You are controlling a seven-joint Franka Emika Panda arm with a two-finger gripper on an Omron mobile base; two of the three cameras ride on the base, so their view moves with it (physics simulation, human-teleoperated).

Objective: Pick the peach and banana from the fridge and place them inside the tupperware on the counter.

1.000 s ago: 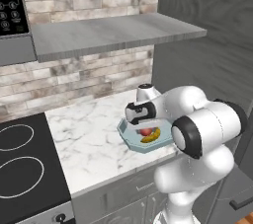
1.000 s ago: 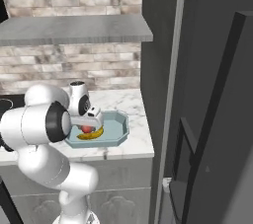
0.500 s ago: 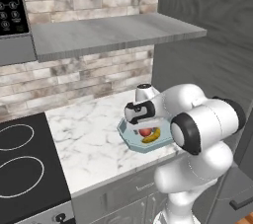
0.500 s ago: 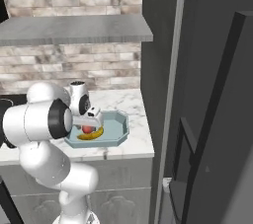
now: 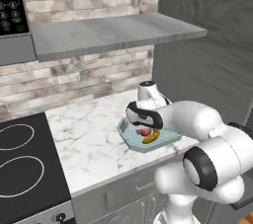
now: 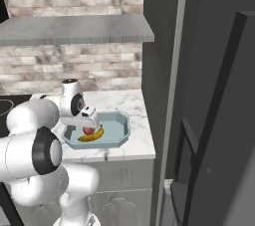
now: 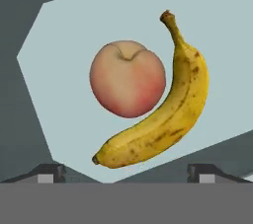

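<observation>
Peach & banana lie touching inside the tupperware, mid-frame, so both look put away. Claw hangs just above them, jaws wide apart, holding nothing. Tupperware sits on the marble counter; stovetop lower left, fridge at right. Nothing blocks it.

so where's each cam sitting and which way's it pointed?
Left base view: behind the arm's left, looking forward-down at counter and tupperware; arm rises lower right.
Right base view: behind its right, facing the fridge edge; arm lower left.
Hand view: looks down past the open claw at peach and banana.
All three views share the fruit in the tupperware.
</observation>
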